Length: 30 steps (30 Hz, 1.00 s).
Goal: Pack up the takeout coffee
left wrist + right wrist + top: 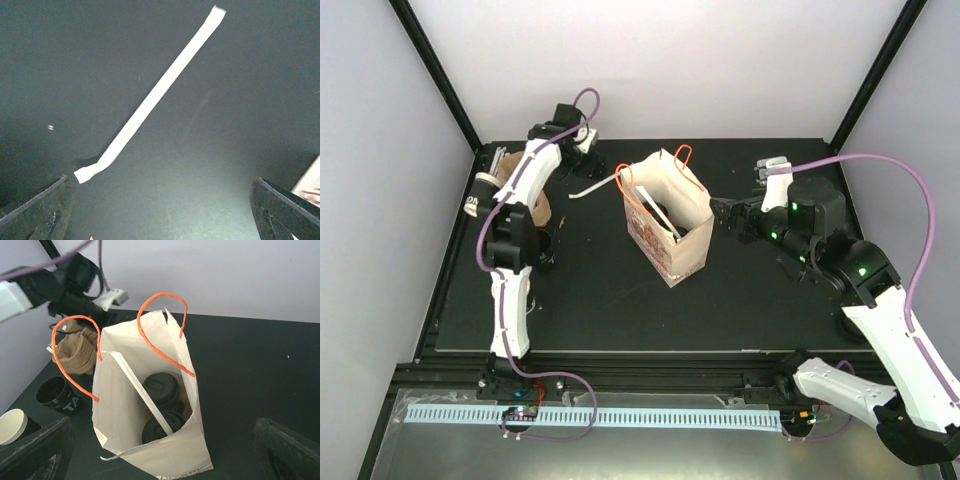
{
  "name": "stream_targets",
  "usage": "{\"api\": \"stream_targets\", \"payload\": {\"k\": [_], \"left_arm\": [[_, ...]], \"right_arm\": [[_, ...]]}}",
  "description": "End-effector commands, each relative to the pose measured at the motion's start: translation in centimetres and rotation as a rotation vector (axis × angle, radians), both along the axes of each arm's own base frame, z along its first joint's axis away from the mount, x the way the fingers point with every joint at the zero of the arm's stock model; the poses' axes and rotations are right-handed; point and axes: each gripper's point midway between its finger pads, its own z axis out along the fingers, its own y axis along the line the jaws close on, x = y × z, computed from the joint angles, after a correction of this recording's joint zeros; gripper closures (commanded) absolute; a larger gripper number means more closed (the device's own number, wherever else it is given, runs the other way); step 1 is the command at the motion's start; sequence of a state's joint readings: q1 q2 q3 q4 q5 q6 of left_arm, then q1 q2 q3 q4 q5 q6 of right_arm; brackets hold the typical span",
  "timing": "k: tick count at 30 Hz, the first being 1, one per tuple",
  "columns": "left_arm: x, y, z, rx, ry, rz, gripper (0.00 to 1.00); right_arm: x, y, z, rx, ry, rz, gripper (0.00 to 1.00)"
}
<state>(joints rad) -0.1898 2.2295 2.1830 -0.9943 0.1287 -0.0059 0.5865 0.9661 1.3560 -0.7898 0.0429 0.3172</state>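
Black-lidded takeout coffee cups (161, 388) (two, side by side) sit at the bottom of the white paper bag (120, 405), with a white stick (137, 385) leaning over them. My right gripper (725, 215) hangs spread wide just beside the bag, the cups ahead and below. My left gripper (160, 212), also spread and pinching nothing, hovers over a loose stirrer (155, 95) on the black table (240, 150), well apart from the cups.

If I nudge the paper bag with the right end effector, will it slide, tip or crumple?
Likely slides: two lidded cups sit low in the paper bag, weighting its base. The thin walls, creased at the rim, would probably buckle. A high push might tip it.
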Motion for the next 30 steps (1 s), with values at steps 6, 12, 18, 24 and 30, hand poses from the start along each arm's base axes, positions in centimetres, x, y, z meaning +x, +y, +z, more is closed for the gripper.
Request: {"api": "stream_targets", "payload": {"k": [6,12,18,24,30], "left_arm": [[2.3,-0.1,-11.5,0.042,0.183,0.008,0.03],[2.2,-1.1,-14.3,0.027,0.224,0.017,0.35],[2.1,-1.1,-14.4,0.042,0.224,-0.005,0.8],[1.3,-0.9,-13.6,0.051,0.242,-0.012,0.98],[-0.9,-0.2,-8.1,0.043,0.234,0.06,0.98]], "right_arm": [[-0.9,-0.8,0.4,-0.019,0.03,-0.007,0.0],[-0.6,-0.4,-0.1,-0.009,0.055,-0.005,0.0],[0.1,0.3,-0.2,-0.023,0.06,0.013,0.0],[0.9,1.0,0.2,-0.031,0.051,0.024,0.0],[1.7,1.2,0.6,-0.047,0.032,0.02,0.0]]}}
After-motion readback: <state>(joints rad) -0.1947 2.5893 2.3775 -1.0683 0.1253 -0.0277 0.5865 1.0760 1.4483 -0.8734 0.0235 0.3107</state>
